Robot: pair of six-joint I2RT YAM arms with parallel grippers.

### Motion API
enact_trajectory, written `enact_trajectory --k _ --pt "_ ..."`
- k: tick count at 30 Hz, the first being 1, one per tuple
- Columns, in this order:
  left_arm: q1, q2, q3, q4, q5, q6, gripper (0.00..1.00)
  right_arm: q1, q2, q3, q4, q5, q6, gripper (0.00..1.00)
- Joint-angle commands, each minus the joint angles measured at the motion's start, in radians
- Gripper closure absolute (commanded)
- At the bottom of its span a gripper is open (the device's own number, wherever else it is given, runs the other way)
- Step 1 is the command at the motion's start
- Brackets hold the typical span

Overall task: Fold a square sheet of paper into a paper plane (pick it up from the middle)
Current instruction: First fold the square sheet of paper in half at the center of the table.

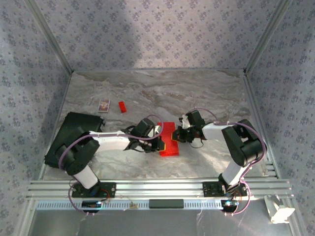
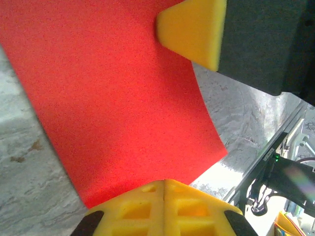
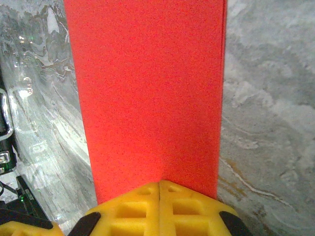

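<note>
Looking down from above, the red paper lies folded into a long narrow strip at the centre of the marbled table, with the left gripper at its left edge and the right gripper at its right edge. Up and to the left sit a small patterned card and a tiny red block, well apart from the strip; a black mat lies at the left side. From the left wrist, the paper runs from the upper left down to the left gripper at the bottom, whose yellow jaws are pressed together with no gap; whether they pinch the sheet I cannot tell. A yellow fingertip of the other arm rests at the paper's upper right edge. From the right wrist, the strip runs straight up the frame from the right gripper, jaws likewise closed tight at the paper's near end.
</note>
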Motion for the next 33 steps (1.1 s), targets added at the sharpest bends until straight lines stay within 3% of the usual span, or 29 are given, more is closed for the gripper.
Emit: enact_trajectory --k 1,8,18,26,33 --pt "-0.008 0.037 -0.014 0.016 0.025 -0.010 0.99 0.002 0.053 -0.060 -0.152 0.164 0.001 1.00" --pt "-0.011 0.089 -0.077 0.029 0.039 0.020 1.00 0.000 0.053 -0.061 -0.153 0.164 0.000 1.00" --pt "-0.022 -0.004 -0.070 -0.191 -0.002 0.208 1.00 -0.003 0.050 -0.056 -0.164 0.165 -0.006 1.00" --pt "-0.110 -0.043 0.032 -0.357 -0.158 0.273 0.99 0.001 0.052 -0.052 -0.168 0.166 -0.006 1.00" --pt "-0.078 -0.158 0.033 -0.343 -0.224 0.234 0.99 0.002 0.052 -0.042 -0.180 0.159 -0.012 1.00"
